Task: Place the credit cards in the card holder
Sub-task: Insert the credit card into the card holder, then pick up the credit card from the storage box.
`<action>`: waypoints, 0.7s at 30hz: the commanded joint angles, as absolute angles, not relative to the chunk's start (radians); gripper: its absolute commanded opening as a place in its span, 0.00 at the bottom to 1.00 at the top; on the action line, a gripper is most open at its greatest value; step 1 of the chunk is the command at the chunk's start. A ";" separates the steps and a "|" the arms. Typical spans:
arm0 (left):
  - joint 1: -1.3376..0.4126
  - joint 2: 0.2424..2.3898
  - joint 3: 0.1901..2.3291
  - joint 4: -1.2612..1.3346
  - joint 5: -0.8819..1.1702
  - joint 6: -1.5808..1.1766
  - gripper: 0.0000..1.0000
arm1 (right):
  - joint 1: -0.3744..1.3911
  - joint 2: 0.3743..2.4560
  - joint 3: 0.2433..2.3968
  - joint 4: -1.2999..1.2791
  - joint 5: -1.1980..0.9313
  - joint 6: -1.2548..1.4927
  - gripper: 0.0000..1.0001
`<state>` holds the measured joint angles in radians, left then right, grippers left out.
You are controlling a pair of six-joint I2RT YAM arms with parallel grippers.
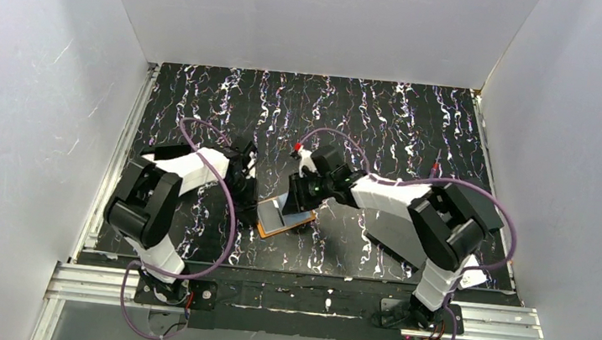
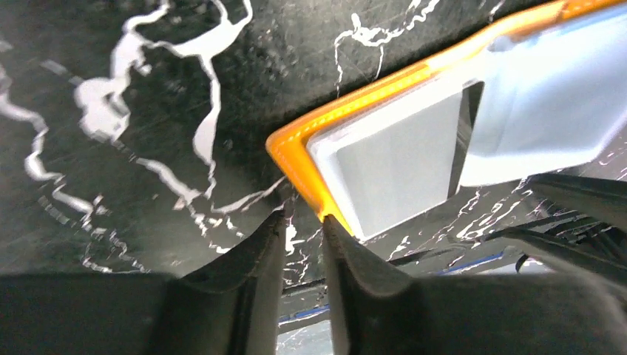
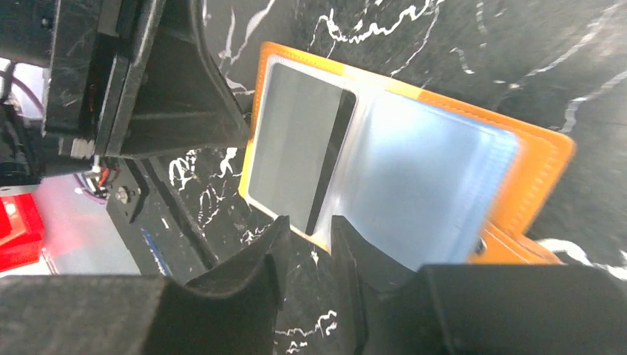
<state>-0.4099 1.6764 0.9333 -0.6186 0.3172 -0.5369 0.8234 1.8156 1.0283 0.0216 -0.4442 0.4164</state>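
Note:
The orange card holder (image 1: 284, 217) lies open on the black marbled table between both grippers. In the right wrist view its orange cover (image 3: 536, 151) frames pale grey-blue clear sleeves (image 3: 421, 177). A grey card with a black stripe (image 3: 296, 140) sits in the left page. The card also shows in the left wrist view (image 2: 392, 163). My left gripper (image 2: 304, 220) is at the holder's corner, its right fingertip touching the orange edge (image 2: 296, 148). Its jaws stand a narrow gap apart, empty. My right gripper (image 3: 310, 222) is over the holder's right page, jaws narrowly apart, empty.
White walls enclose the table (image 1: 387, 120) on three sides. The left gripper's black body (image 3: 148, 81) stands close at the holder's left side in the right wrist view. A metal rail (image 1: 292, 300) runs along the near edge by the arm bases.

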 commanded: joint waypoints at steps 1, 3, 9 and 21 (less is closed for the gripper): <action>-0.408 1.520 0.948 -0.704 0.215 -0.506 0.29 | 0.779 1.687 1.016 -0.022 -0.459 0.409 0.38; -0.404 1.450 0.965 -0.766 0.208 -0.501 0.44 | 0.773 1.655 1.008 -0.038 -0.466 0.400 0.40; -0.306 1.277 1.106 -1.006 0.075 -0.442 0.79 | 0.772 1.594 0.983 -0.047 -0.464 0.367 0.43; 0.181 1.228 1.240 -0.965 -0.261 -0.252 0.98 | 0.764 1.559 0.939 0.021 -0.549 0.371 0.43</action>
